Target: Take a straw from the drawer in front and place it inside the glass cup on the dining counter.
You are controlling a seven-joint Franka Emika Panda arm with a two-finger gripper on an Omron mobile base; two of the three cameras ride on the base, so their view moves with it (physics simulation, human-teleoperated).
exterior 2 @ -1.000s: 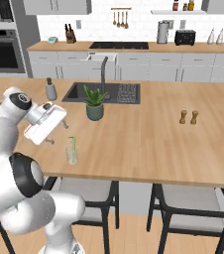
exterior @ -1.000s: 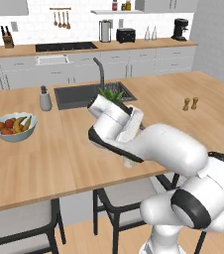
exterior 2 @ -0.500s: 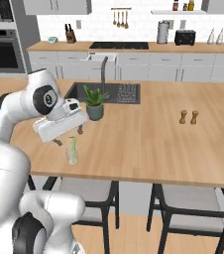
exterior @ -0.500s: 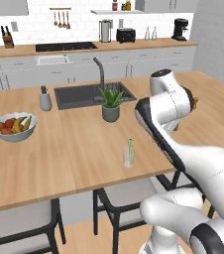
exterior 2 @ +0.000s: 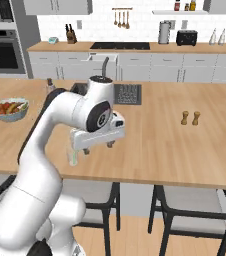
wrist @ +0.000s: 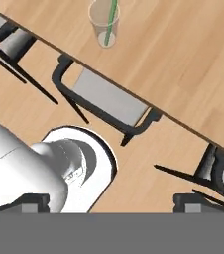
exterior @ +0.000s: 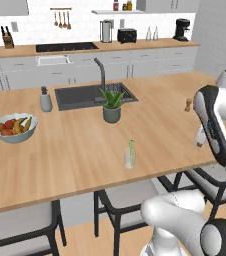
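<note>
Where the left base view looks down over the smooth light wood dining counter (exterior: 85,145), one clear glass cup (exterior: 129,159) stands near its front edge with one thin green straw (exterior: 131,149) leaning inside it, beside one leafy potted plant (exterior: 112,105) and one bowl of fruit (exterior: 14,128). From the right base view, the gripper (exterior 2: 97,147) hangs with its jaws spread and nothing between them, the cup just off to one side of them and two small wooden shakers (exterior 2: 190,118) well apart on the other. Through the hand view, the round cup with its straight straw sits far ahead of the jaws, above three grey-seated black-framed chairs (wrist: 109,101).
</note>
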